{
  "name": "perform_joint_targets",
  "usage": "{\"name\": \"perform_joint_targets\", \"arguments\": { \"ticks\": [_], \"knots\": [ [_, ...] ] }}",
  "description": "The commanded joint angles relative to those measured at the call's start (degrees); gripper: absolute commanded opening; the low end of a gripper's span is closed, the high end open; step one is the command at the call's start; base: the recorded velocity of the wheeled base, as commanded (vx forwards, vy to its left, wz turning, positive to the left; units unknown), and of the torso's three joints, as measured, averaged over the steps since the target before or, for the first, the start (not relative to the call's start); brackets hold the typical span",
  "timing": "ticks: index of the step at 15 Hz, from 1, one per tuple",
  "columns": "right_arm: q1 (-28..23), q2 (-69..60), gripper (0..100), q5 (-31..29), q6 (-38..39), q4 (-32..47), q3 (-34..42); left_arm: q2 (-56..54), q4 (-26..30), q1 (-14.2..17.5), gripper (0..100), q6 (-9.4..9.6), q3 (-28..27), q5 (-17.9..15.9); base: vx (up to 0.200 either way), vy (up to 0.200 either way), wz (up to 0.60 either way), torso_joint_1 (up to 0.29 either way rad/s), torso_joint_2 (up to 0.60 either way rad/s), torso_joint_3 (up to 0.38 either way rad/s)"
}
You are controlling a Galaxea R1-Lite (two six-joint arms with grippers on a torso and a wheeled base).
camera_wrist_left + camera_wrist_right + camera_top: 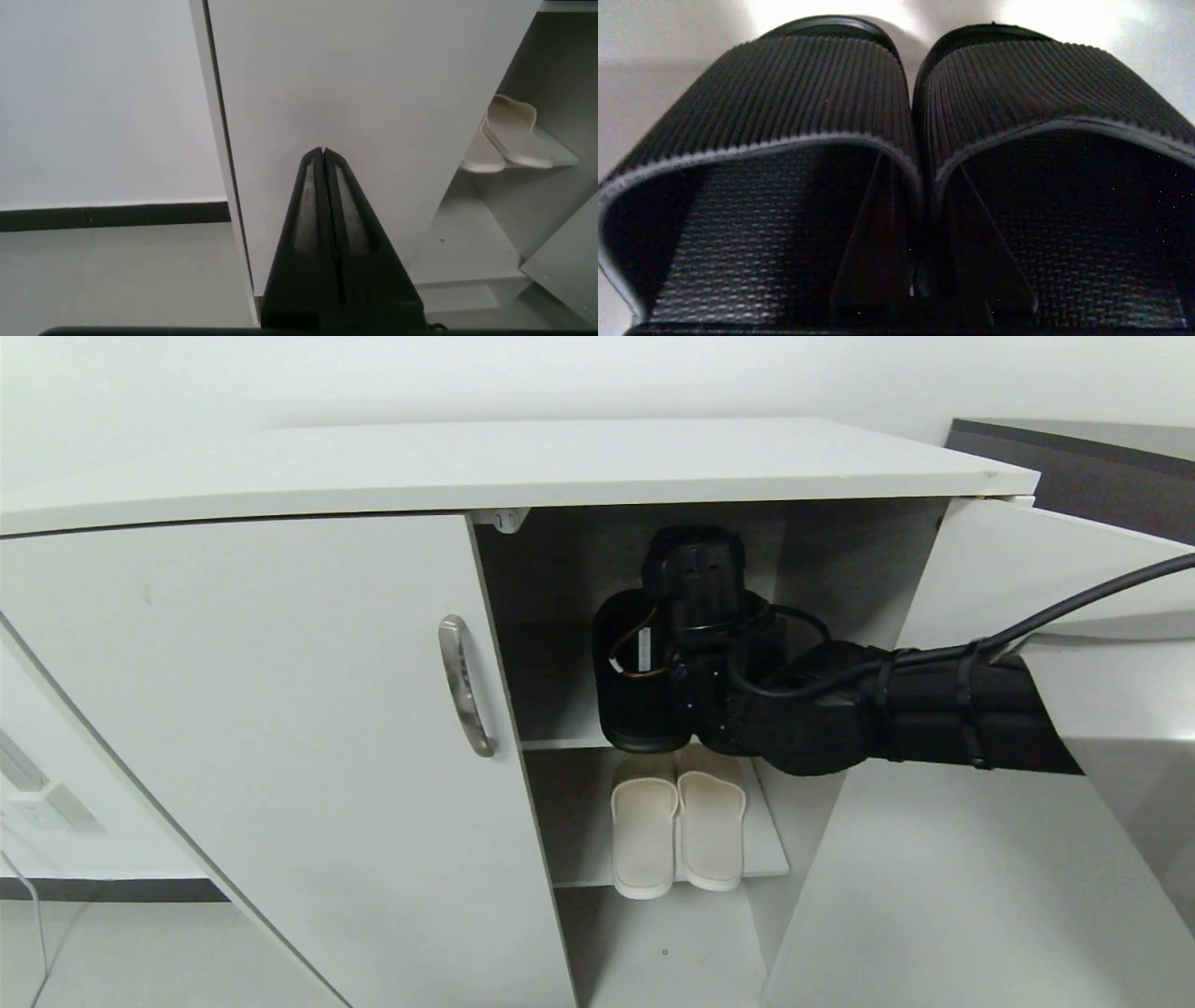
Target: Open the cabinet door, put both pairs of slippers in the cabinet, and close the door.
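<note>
White cabinet (523, 467): you are looking at it from above and in front; it is standing against a pale wall, with its right half showing two shelves.
Right door (934, 915): it is standing swung open toward you, on the right of the opening.
Left door (261, 737): it is sitting closed, carrying a curved metal handle (465, 686) near its inner edge.
Right arm (915, 714): your arm is lying across the open door's edge, with its wrist inside the upper compartment, above the upper shelf (551, 744).
Right gripper (920, 233): your fingers are clamping the two touching inner side walls of the black slippers, one finger inside each slipper.
Black slippers (635, 709): the ribbed pair (785, 112) is sitting side by side, pressed together, in your right gripper at the front edge of the upper shelf; you cannot tell whether the soles are resting on it.
Cream slippers (677, 821): this pair is lying flat and side by side on the lower shelf (766, 859), heels overhanging its front edge; your left wrist view is showing them too (509, 140).
Left gripper (323, 154): your fingers are pressing together on nothing, low in front of the closed left door.
</note>
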Motion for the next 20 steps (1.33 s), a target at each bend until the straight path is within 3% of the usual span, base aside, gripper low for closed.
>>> {"name": "perform_joint_targets", "arguments": {
  "ticks": [1,9,10,15,20],
  "knots": [
    [-1.03,2.63,0,0.37,0.01,0.20,-2.77,0.07,-0.01,-0.01,0,-0.02,0.01,0.06,0.000,0.000,0.00,0.000,0.00,0.000],
    [-1.82,3.25,0,2.83,0.10,0.11,-2.86,0.07,-0.01,-0.01,0,-0.02,0.01,0.06,0.000,0.000,0.00,0.000,0.00,0.000],
    [-1.82,3.16,100,2.83,0.10,0.20,-2.68,0.07,-0.01,-0.01,0,-0.02,0.01,0.06,0.000,0.000,0.00,0.000,0.00,0.000],
    [-0.33,-0.27,100,2.22,0.28,-0.33,1.89,0.07,-0.01,-0.01,0,-0.10,0.01,0.06,0.000,0.000,0.00,0.000,0.00,0.000],
    [3.80,-10.46,100,0.11,0.10,-5.42,16.21,0.07,-0.01,-0.01,0,-0.10,0.01,-0.03,0.000,0.000,0.00,0.000,0.00,0.000]
  ]
}}
